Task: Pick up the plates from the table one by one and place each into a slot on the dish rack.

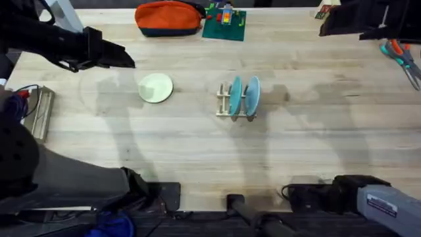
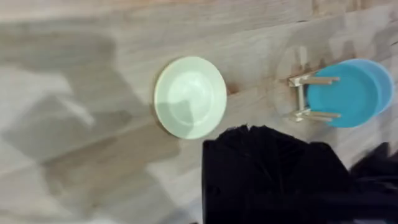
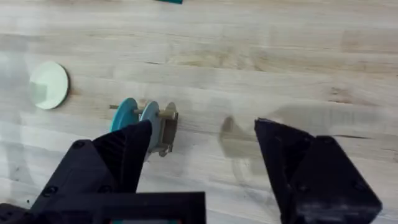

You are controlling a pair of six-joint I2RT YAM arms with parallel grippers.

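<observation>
Cream plate: a small round pale cream-green plate (image 1: 156,87) lies flat on my light wood plank bench (image 1: 197,145), left of the rack and apart from it; my left wrist camera shows it too (image 2: 190,97), bare wood all round it.

Rack: a small light-wood dish rack with thin upright pegs (image 1: 227,105) stands near the middle of the bench.

Blue plates: two light blue-teal round plates (image 1: 244,96) stand on edge in the rack's slots, side by side, close together.

My left jaws (image 1: 118,56): high over the far-left part of the bench, apart from the cream plate and holding nothing; they are closed.

My right jaws (image 3: 202,155): spread wide with nothing between the fingers, up above the bench; through the gap I see plain wood, with the rack (image 3: 166,127) and its blue plates just to one side.

Far edge: an orange and dark pouch (image 1: 168,18) and a green board (image 1: 224,25) lie well beyond the plates.
</observation>
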